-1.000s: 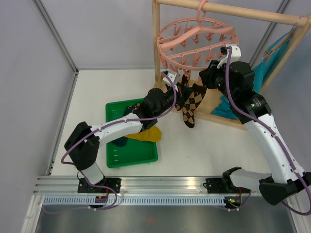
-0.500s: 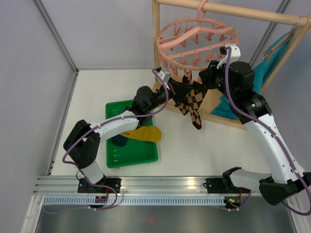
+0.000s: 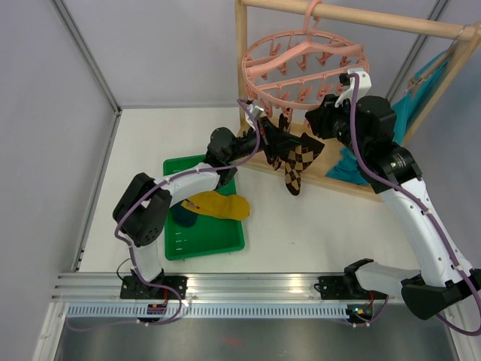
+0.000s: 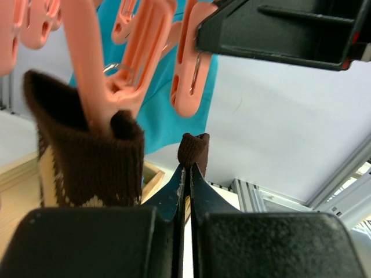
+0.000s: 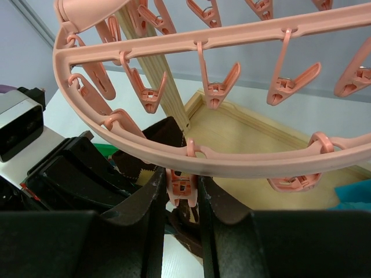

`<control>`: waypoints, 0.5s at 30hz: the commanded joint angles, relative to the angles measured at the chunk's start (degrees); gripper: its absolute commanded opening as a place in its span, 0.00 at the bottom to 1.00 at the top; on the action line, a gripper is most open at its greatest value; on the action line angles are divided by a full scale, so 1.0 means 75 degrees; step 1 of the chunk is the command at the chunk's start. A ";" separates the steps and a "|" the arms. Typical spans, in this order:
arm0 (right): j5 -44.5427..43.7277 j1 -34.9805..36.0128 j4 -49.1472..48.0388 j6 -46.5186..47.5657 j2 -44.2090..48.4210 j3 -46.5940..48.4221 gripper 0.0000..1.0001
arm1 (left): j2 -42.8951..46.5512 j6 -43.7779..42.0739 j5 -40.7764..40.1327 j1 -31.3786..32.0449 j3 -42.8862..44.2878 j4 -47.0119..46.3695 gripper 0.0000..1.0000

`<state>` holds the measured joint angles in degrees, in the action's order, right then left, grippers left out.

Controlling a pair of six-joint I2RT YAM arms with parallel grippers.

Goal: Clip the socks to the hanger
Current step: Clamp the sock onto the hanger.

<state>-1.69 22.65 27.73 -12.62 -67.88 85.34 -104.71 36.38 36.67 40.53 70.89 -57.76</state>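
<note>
1. Left gripper point(image 4: 186, 174) has risen, its fingers pinching the cuff of the brown-and-tan argyle fabric sock point(image 4: 193, 149) just above them.
2. Right gripper point(image 5: 181, 200) squeezes the clip point(image 5: 181, 188) of the round pink plastic hanger point(image 5: 261, 164) between its fingers; clipping seems next.

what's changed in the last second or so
The left gripper rose toward the hanger, lifting the argyle sock it pinches by the cuff. The right gripper stayed closed on a pink clip; the yellow sock and green tray are unmoved.
</note>
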 commanded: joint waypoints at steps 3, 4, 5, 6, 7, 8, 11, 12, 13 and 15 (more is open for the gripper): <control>0.0446 0.0003 -0.0614 0.0183 0.0261 0.0106 0.00 | -0.0289 0.0925 0.0502 -0.0096 0.0473 -0.1449 0.02; 0.0460 0.0014 -0.0626 0.0218 0.0284 0.0082 0.01 | -0.0336 0.1008 0.0525 -0.0119 0.0485 -0.1533 0.02; 0.0472 0.0015 -0.0638 0.0265 0.0319 0.0059 0.00 | -0.0371 0.1148 0.0549 -0.0166 0.0508 -0.1580 0.02; 0.0507 0.0015 -0.0661 0.0288 0.0343 0.0024 0.00 | -0.0394 0.1172 0.0549 -0.0178 0.0555 -0.1569 0.02; 0.0530 0.0015 -0.0662 0.0312 0.0343 0.0012 0.00 | -0.0418 0.1196 0.0560 -0.0190 0.0579 -0.1545 0.02; 0.0531 0.0015 -0.0685 0.0323 0.0343 0.0012 0.00 | -0.0430 0.1208 0.0584 -0.0224 0.0567 -0.1557 0.02; 0.0647 0.0015 -0.0673 0.0324 0.0343 0.0024 0.00 | -0.0511 0.1406 0.0596 -0.0283 0.0590 -0.1790 0.02; 0.0694 0.0015 -0.0697 0.0324 0.0332 0.0024 0.00 | -0.0547 0.1465 0.0584 -0.0307 0.0614 -0.1849 0.02; 0.0764 0.0015 -0.0708 0.0312 0.0320 0.0012 0.00 | -0.0559 0.1558 0.0584 -0.0318 0.0626 -0.1919 0.02; 0.0812 0.0015 -0.0697 0.0312 0.0297 0.0012 0.00 | -0.0617 0.1629 0.0572 -0.0377 0.0661 -0.2048 0.02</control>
<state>2.42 22.65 26.52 -11.09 -66.37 85.17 -108.49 45.50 39.64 38.33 73.36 -67.09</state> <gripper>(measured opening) 0.303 0.030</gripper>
